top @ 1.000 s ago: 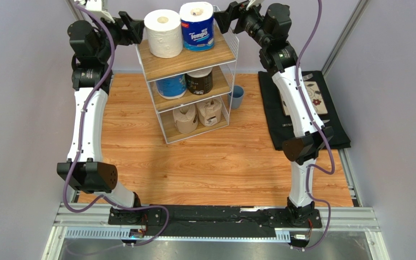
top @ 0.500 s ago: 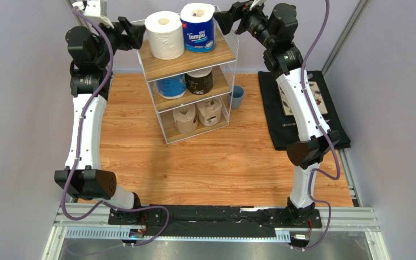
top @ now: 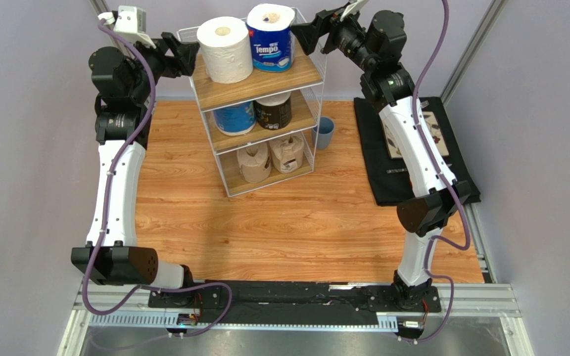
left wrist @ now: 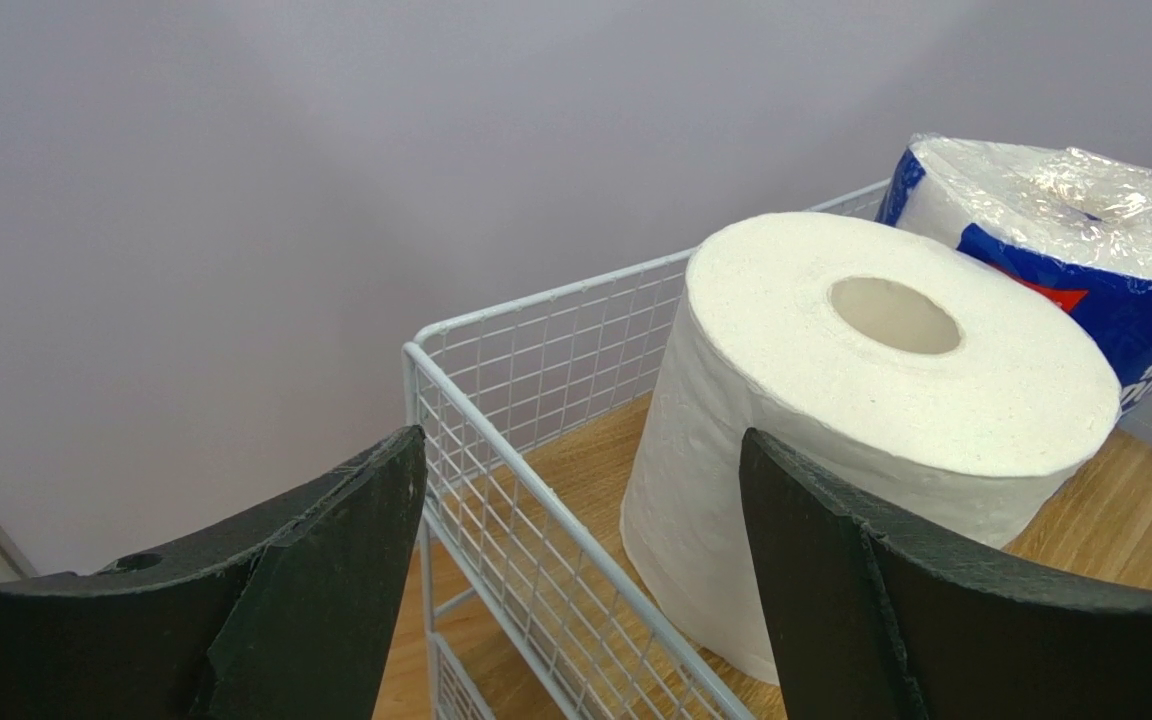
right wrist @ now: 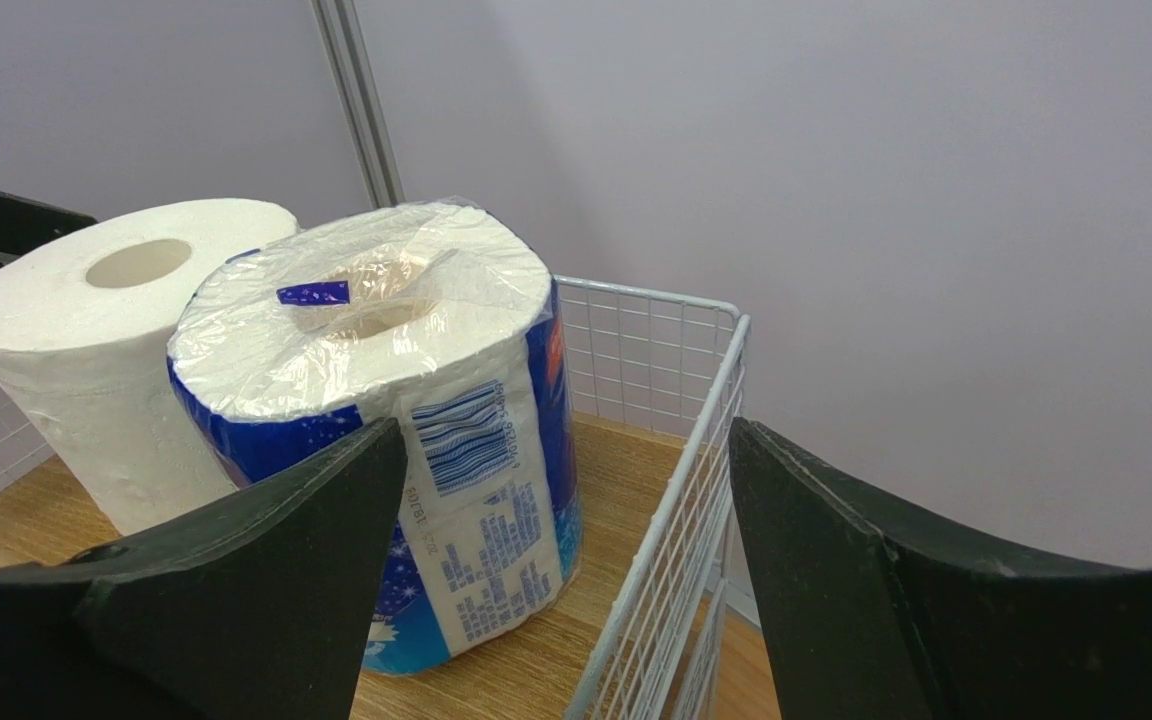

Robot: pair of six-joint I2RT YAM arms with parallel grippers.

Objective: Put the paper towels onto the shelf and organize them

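The white wire shelf (top: 318,70) holds all the rolls. On its top board stand the plain white roll (top: 224,47) and a blue-wrapped roll (top: 270,37). The middle board holds a blue-wrapped roll (top: 234,117) and the dark-wrapped roll (top: 274,111). The bottom board holds two brown-paper rolls (top: 254,162) (top: 288,152). My left gripper (top: 184,53) is open and empty, straddling the shelf's left wire rail (left wrist: 537,495) beside the white roll (left wrist: 868,390). My right gripper (top: 306,33) is open and empty, straddling the right wire rail (right wrist: 687,480) beside the blue roll (right wrist: 402,405).
A blue cup (top: 324,133) stands on the wooden table just right of the shelf. A black mat (top: 414,148) with a patterned item lies at the right. Grey walls close in behind and on both sides of the shelf.
Both arms have shifted slightly at the shelf's top tier. The rolls have not moved. Both grippers stay open.
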